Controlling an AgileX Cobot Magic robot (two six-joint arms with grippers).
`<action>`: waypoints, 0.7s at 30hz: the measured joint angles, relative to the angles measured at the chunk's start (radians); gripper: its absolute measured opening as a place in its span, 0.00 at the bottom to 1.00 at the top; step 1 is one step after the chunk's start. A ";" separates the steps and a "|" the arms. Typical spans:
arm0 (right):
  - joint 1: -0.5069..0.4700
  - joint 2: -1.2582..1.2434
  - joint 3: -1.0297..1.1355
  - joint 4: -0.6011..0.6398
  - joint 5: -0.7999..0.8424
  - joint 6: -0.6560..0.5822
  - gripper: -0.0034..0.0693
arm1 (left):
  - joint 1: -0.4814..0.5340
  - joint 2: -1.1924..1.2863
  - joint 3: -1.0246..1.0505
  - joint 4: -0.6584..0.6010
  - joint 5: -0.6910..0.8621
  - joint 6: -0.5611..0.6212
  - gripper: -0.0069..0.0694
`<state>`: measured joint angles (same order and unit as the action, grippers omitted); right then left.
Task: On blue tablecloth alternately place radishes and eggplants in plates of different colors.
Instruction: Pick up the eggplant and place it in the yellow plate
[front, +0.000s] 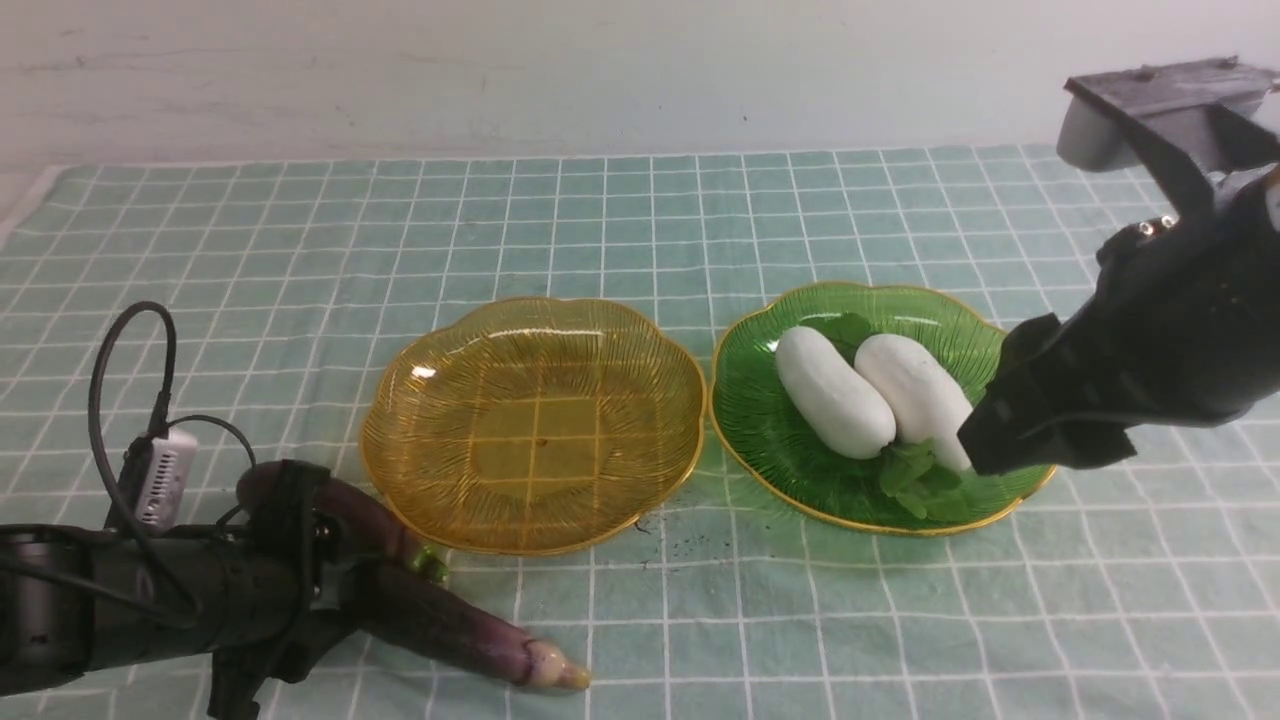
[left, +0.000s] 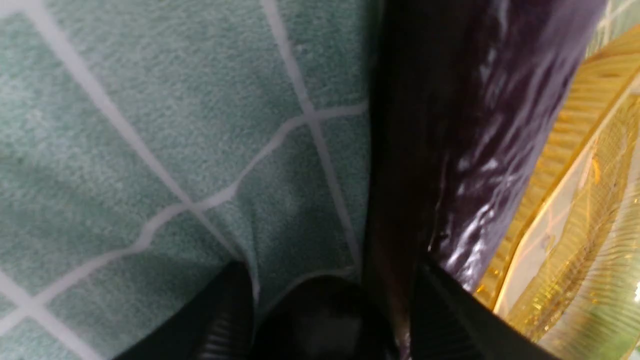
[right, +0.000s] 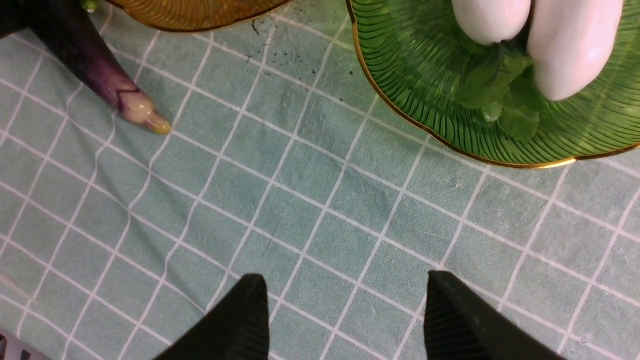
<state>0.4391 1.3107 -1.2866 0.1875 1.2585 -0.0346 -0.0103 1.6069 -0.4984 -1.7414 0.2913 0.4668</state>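
Observation:
Two white radishes (front: 835, 393) (front: 915, 395) lie side by side in the green plate (front: 760, 430); they also show in the right wrist view (right: 492, 20) (right: 570, 45). The amber plate (front: 530, 440) is empty. Two dark purple eggplants lie on the blue tablecloth (front: 800, 620) at the front left: one with a green tip (front: 375, 520), one with a pale yellowish tip (front: 470, 630). My left gripper (front: 270, 590) is low over them, its fingers spread, with an eggplant (left: 480, 125) between them against one finger. My right gripper (right: 345, 285) is open and empty over the cloth beside the green plate.
The amber plate's rim (left: 560, 165) lies right beside the eggplant at my left gripper. A white wall (front: 600, 70) stands behind the table. The two plates nearly touch at the middle.

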 joint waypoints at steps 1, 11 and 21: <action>0.000 0.000 0.000 0.000 0.000 0.000 0.58 | 0.000 0.002 0.000 -0.002 0.002 0.029 0.58; 0.000 0.000 0.000 -0.008 0.000 0.000 0.58 | 0.005 -0.011 0.008 -0.009 0.084 0.225 0.49; 0.000 0.000 0.000 -0.025 0.000 0.000 0.58 | 0.002 -0.234 0.018 0.425 0.175 0.079 0.49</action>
<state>0.4391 1.3107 -1.2866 0.1620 1.2585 -0.0346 -0.0082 1.3732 -0.4800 -1.3166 0.4666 0.5457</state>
